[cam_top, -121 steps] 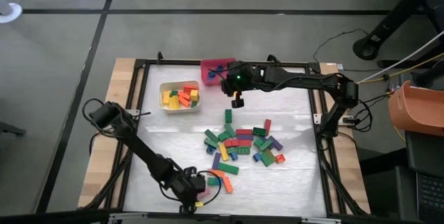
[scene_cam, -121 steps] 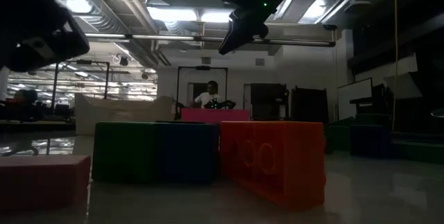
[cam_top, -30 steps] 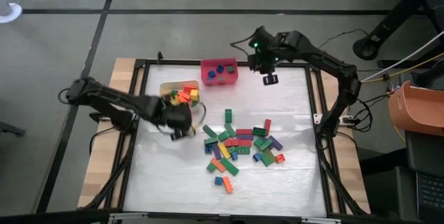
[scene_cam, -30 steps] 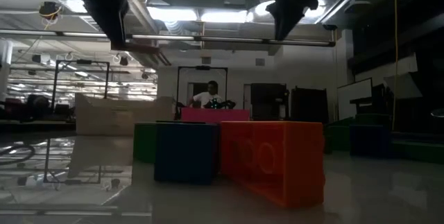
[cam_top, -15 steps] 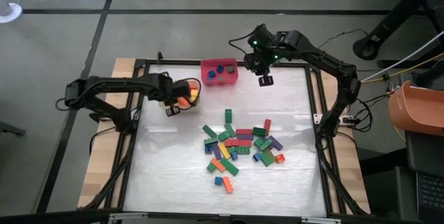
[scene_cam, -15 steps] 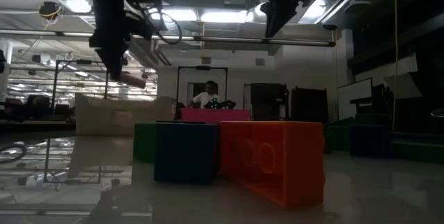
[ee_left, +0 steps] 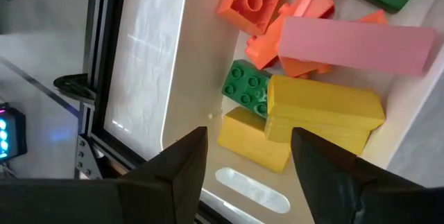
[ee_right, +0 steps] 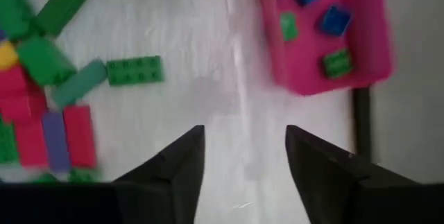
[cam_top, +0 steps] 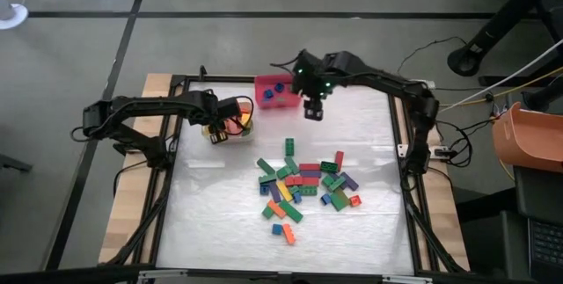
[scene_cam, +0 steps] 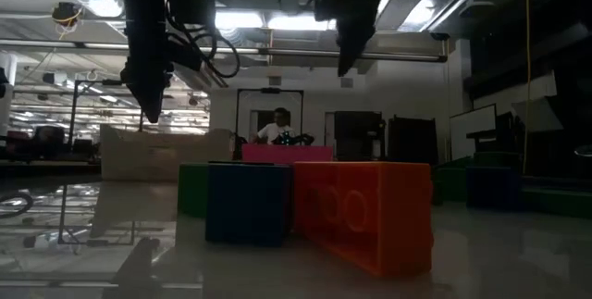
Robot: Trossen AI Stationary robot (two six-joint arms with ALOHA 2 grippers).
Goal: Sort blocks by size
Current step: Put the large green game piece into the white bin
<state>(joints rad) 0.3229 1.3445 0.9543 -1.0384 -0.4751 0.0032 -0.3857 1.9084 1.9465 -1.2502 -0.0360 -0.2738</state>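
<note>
A heap of mixed blocks (cam_top: pixel 303 183) lies on the table's middle, with a few loose ones nearer the front. My left gripper (ee_left: pixel 248 137) hangs open above the white bin (ee_left: pixel 222 57) at the far left. That bin holds long bars: a pink one (ee_left: pixel 354 40) lies on top of orange and yellow ones. My right gripper (ee_right: pixel 243 132) hangs open over bare table just right of the red bin (ee_right: pixel 364 23). In that bin lie short blue and green blocks. Neither gripper has anything between its fingers.
The two bins stand side by side at the table's far edge, the white one (cam_top: pixel 250 112) left of the red one (cam_top: pixel 260 82). A black frame rail runs round the table. In the low view a blue block (scene_cam: pixel 245 202) and an orange block (scene_cam: pixel 365 211) stand close in front.
My left gripper has swung from near the table's front edge toward the far edge, to above the white bin. The pale bar that showed at its fingertips in the low view is gone from there. My right gripper has gone slightly right, beside the red bin, and has rolled.
</note>
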